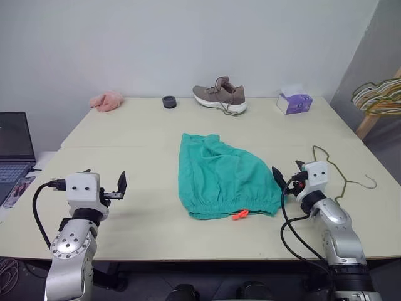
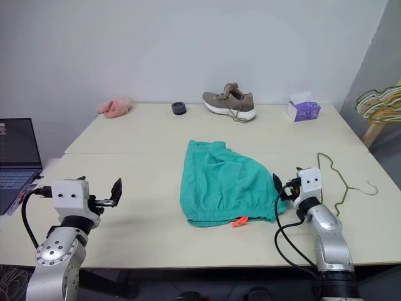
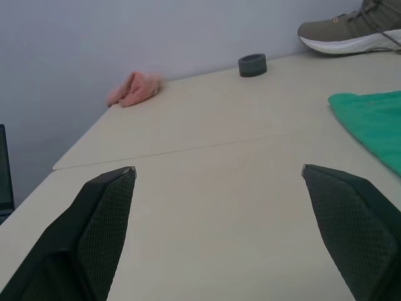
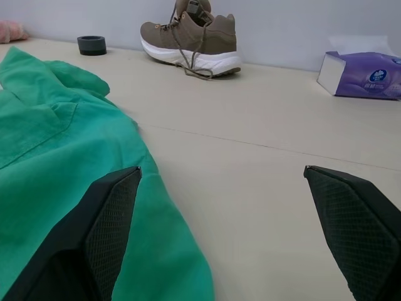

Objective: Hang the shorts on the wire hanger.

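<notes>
- Head views: the shorts lie flat mid-worktop, waistband near. The hanger lies at the right, just past the right pincer, which hovers beside the shorts' right edge, empty. The left pincer hovers well left, empty.
- Left wrist view: fingers spread wide over bare worktop; pink cloth far off.
- Right wrist view: fingers wide apart, one over the shorts; shoe beyond.

On the counter: one pair of shorts, one wire hanger, one shoe, one tissue box, one pink cloth, one small dark ring. Beside it, one laptop. Two hands: left, right.
</notes>
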You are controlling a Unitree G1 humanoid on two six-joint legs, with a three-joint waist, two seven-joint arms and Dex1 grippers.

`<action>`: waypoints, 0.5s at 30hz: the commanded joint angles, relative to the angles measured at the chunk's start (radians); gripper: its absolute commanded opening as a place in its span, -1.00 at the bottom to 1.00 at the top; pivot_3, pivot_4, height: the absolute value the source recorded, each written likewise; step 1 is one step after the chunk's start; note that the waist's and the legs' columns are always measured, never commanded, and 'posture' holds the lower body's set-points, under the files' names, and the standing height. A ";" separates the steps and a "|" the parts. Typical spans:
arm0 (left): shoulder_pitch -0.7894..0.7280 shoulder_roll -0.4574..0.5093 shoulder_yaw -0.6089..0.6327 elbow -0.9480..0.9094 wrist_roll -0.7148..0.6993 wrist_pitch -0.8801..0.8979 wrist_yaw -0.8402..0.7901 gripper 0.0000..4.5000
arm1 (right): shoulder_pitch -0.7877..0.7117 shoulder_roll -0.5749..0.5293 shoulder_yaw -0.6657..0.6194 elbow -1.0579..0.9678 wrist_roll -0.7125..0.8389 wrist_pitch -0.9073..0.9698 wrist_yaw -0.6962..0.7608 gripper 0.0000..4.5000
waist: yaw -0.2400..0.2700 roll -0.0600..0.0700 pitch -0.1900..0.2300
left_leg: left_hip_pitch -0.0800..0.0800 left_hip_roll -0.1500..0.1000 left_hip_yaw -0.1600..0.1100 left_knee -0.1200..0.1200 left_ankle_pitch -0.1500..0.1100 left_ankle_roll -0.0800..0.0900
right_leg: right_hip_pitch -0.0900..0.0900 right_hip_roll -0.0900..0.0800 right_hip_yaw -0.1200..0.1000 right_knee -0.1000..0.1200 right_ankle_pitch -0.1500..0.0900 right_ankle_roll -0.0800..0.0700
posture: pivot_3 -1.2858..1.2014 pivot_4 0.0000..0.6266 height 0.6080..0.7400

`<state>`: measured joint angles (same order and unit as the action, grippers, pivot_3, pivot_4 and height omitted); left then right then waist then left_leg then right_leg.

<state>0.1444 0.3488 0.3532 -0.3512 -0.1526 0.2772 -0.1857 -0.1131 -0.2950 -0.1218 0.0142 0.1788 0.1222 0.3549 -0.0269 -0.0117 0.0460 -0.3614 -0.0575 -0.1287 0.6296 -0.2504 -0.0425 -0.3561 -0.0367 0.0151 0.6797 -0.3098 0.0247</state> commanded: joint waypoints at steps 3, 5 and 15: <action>0.008 0.010 0.016 -0.024 0.020 -0.027 0.011 1.00 | -0.021 -0.006 0.007 -0.017 0.003 -0.014 0.015 0.97 | 0.000 0.000 0.000 | 0.000 0.000 0.000 0.000 0.000 0.000 | 0.000 0.000 0.000 0.000 0.000 0.000 | 0.02 -1.00 1.00; 0.011 0.012 0.019 -0.024 0.021 -0.018 0.012 1.00 | -0.020 -0.005 0.010 -0.017 0.002 -0.014 0.020 0.97 | 0.001 0.000 0.000 | 0.000 0.000 0.000 0.000 0.000 0.000 | 0.000 0.000 0.000 0.000 0.000 0.000 | 0.02 -1.00 1.00; 0.022 0.015 0.022 -0.032 0.005 -0.053 -0.021 1.00 | -0.024 -0.005 0.016 -0.014 0.006 -0.021 0.037 0.97 | 0.002 0.000 0.000 | 0.000 0.000 0.000 0.000 0.000 0.000 | 0.000 0.000 0.000 0.000 0.000 0.000 | 0.02 -1.00 1.00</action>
<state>0.1686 0.3493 0.3588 -0.3512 -0.1423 0.2506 -0.1990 -0.1133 -0.2956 -0.0998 0.0151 0.1785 0.1218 0.3870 -0.0250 -0.0117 0.0460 -0.3614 -0.0575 -0.1287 0.6296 -0.2504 -0.0425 -0.3561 -0.0367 0.0151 0.6796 -0.3098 0.0247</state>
